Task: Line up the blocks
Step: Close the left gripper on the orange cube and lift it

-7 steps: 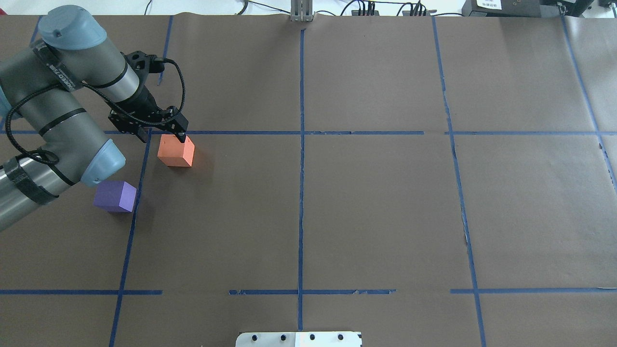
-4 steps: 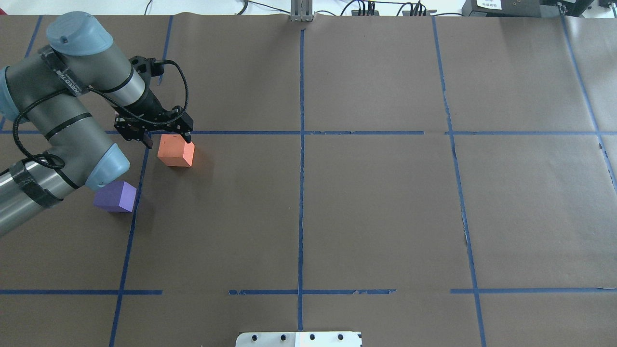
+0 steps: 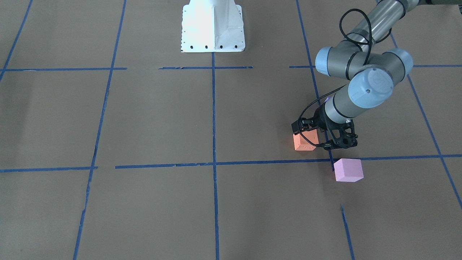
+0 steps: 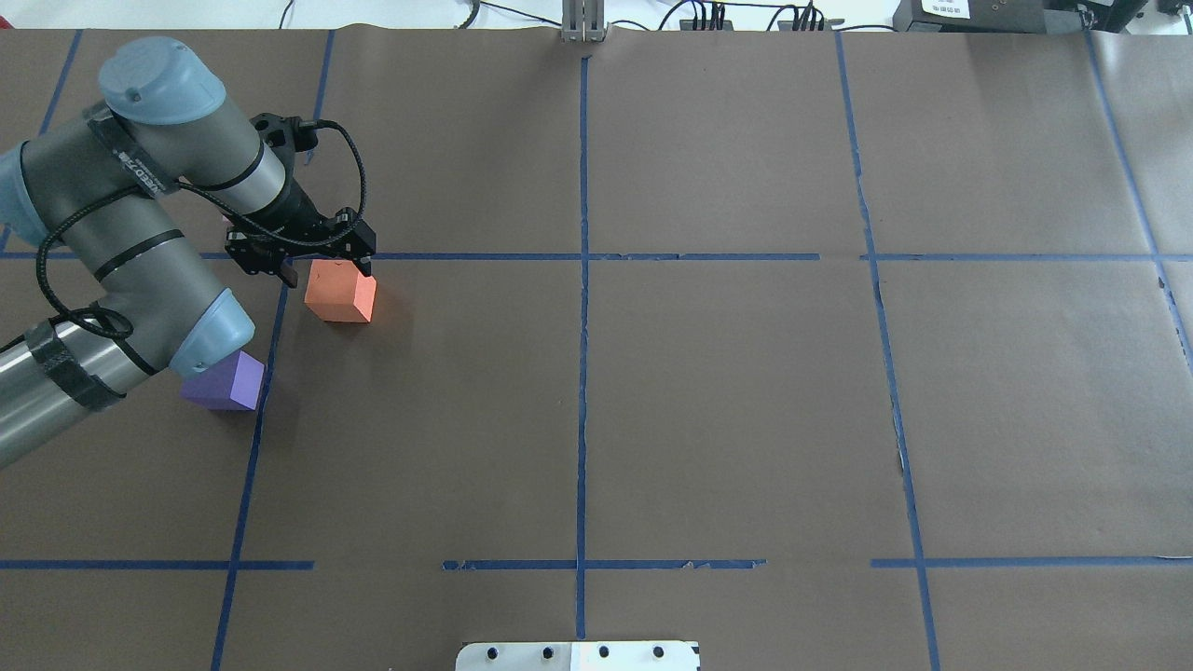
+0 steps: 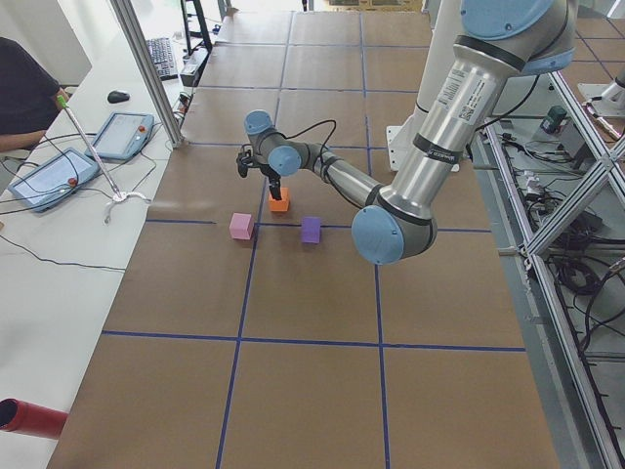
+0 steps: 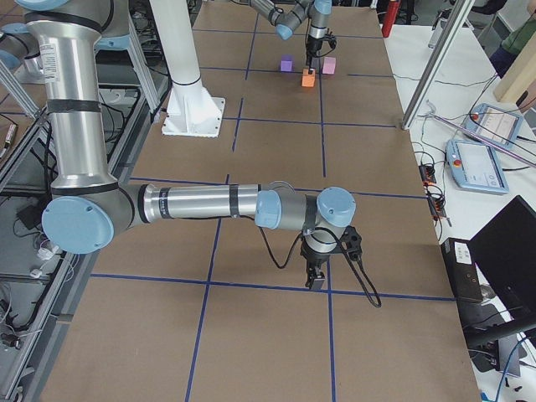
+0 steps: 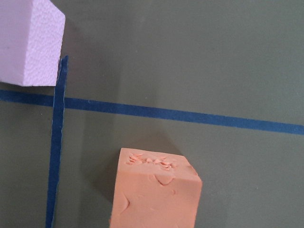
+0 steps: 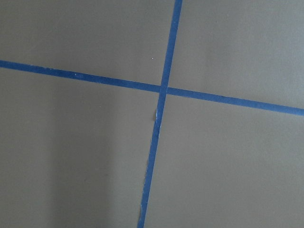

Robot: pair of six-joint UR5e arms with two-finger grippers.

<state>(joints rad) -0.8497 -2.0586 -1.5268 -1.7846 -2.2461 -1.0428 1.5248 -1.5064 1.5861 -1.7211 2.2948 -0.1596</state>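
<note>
Blocks, three small matte foam cubes, sit grouped at about 9 o'clock on the brown paper-covered worktop [image 4: 727,401] in the overhead view, well apart from the white metal base plate [image 4: 522,661] at its 6 o'clock edge.

Nearest the robot is the violet-blue foam cube [image 4: 235,384]. It lies flat on the paper, just beside a lengthwise blue tape line [image 4: 248,466] on that line's 9 o'clock side. Its far left corner is hidden under the grey elbow of the left arm [image 4: 140,252].

At about 2 o'clock from it, apart and on the line's 3 o'clock side, the orange foam cube [image 4: 340,296] rests just short of a crosswise tape line [image 4: 466,256], its top dented.

The left hand [image 4: 329,274] hangs over this cube's far edge with its fingers spread apart. One finger is outside the cube's 9 o'clock side and the other is at its far right corner. Whether either touches the foam cannot be told.

Well apart toward 3 o'clock, outside the overhead frame, the right hand [image 6: 316,280] points down over a crossing of tape lines. Only the right-end view shows it, so whether its fingers are apart or together cannot be told.

Farthest out, across the crosswise line, the light pink-lilac foam cube [image 3: 348,170] lies at about 4 o'clock from the orange one in the front-facing view. It is clear of the orange cube and just beside the lengthwise tape.
</note>
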